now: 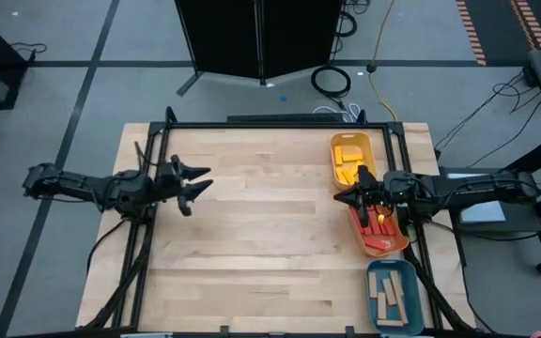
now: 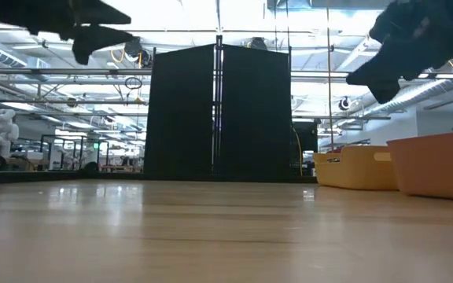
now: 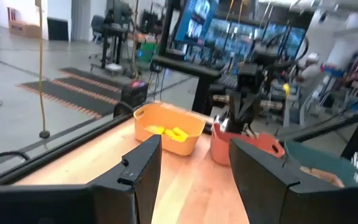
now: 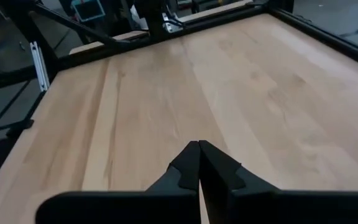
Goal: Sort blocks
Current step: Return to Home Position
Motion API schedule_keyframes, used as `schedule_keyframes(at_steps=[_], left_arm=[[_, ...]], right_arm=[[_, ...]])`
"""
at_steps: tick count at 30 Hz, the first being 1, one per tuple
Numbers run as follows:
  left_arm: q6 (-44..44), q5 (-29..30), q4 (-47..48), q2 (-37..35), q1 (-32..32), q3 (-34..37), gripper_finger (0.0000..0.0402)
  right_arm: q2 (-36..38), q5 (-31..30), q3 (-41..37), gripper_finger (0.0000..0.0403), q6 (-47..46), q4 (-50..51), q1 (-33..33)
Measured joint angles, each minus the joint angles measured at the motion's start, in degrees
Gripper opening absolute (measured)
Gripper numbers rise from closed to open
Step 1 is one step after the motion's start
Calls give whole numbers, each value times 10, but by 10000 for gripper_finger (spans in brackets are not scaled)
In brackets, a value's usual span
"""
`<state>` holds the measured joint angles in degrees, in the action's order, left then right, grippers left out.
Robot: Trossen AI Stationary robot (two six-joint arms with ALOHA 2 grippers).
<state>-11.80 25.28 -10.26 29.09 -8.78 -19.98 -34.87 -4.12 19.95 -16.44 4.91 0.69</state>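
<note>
Blocks lie sorted in three trays lined along the table's (image 1: 252, 235) right edge: yellow blocks (image 1: 350, 157) in the yellow tray (image 1: 334, 150) at the far end, red blocks (image 1: 380, 225) in the orange tray (image 1: 397, 246) in the middle, and tan blocks (image 1: 391, 296) in the teal tray (image 1: 372, 282) at the near corner. The right gripper (image 1: 339, 196) hangs above the wood just inboard of where the yellow and orange trays meet, its fingers pressed together on nothing. The left gripper (image 1: 198, 185) is held over the table's left side, well apart from the trays, with its fingers partly open and nothing between them. A broad stretch of bare, pale plank surface lies between the two grippers. In the low view both grippers are raised well above the tabletop. A black frame rail (image 1: 280, 123) borders the table. Beyond the far edge stands a black partition panel (image 2: 219, 110), with coiled cables (image 1: 332, 80) on the grey floor beside it.
</note>
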Motion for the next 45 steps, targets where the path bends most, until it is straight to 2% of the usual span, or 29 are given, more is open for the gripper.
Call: schedule_keyframes(at_steps=[4, 9, 15, 20, 27, 35, 41, 45], left_arm=[[0, -1, -35, -56, 0, 56, 184], [-14, -2, -47, -107, 0, 96, 184], [-13, -4, -39, -126, 0, 102, 184], [-13, -11, -23, -127, 0, 102, 184], [-34, -17, -22, -127, 0, 121, 184], [-44, -49, -103, -126, 0, 195, 184], [-39, -77, -119, -126, 0, 196, 184], [-36, -108, -107, -126, 0, 196, 184]], right_arm=[[41, 0, -32, 0, -11, -5, 0], [143, -5, -78, 0, -16, -5, -3], [258, -1, -128, 0, -20, 0, -4], [325, 0, -162, 0, -25, 18, -4], [347, 27, -162, 0, -8, 27, -4], [347, 60, -162, 0, 35, 25, -4], [347, 167, -186, 0, 50, -81, -4], [336, 151, -191, 0, 52, -75, -4]])
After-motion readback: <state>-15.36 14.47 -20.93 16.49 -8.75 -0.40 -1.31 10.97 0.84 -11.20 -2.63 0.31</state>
